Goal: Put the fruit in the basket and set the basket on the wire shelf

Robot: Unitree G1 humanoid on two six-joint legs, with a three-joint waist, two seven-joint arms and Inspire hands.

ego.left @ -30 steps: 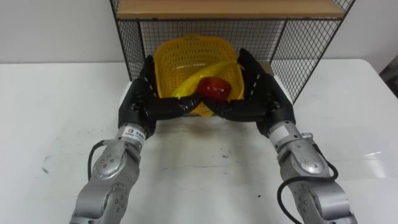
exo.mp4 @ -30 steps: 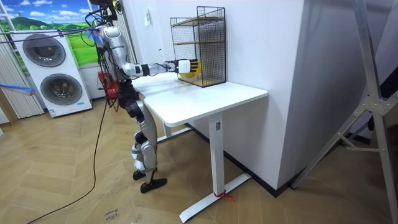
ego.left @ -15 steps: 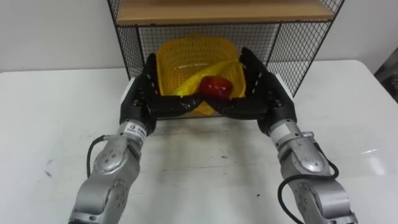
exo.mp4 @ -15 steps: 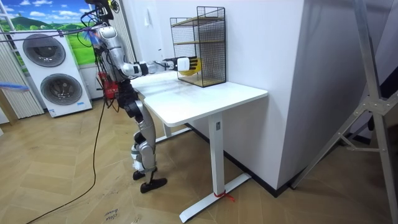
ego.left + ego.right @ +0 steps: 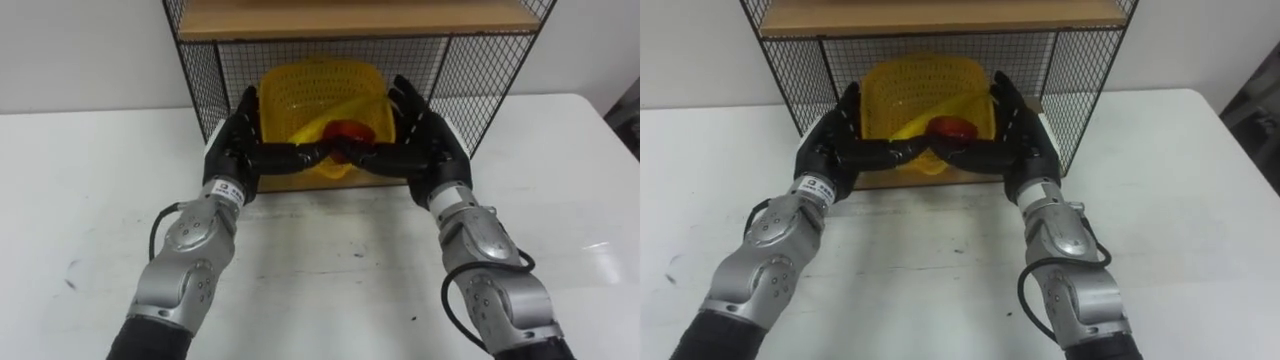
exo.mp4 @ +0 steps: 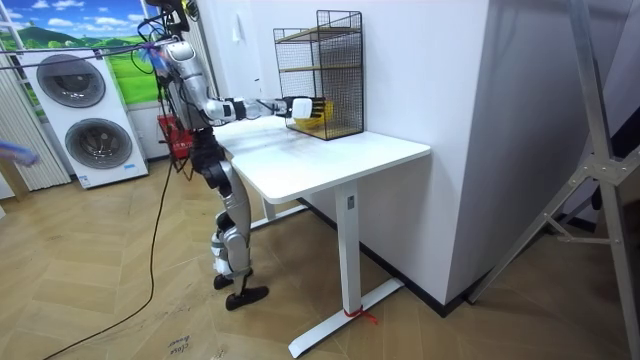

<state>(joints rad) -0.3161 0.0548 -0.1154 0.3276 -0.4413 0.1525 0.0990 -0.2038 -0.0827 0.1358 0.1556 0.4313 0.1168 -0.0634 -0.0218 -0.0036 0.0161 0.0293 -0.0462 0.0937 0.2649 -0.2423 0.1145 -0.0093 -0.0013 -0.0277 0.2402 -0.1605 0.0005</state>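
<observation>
We note the left robot hand (image 5: 238,152) flat, fingers straight, against the left side of the yellow basket (image 5: 300,85). A banana (image 5: 312,127) and a red fruit (image 5: 348,130) lie inside. The right robot hand (image 5: 425,150) presses likewise. The basket is within the lower bay of the wire shelf (image 5: 200,75).

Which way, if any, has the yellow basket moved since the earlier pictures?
Yes. The basket has moved away from the robot, deeper into the wire shelf, under its wooden board, between the left robot hand and right robot hand.
</observation>
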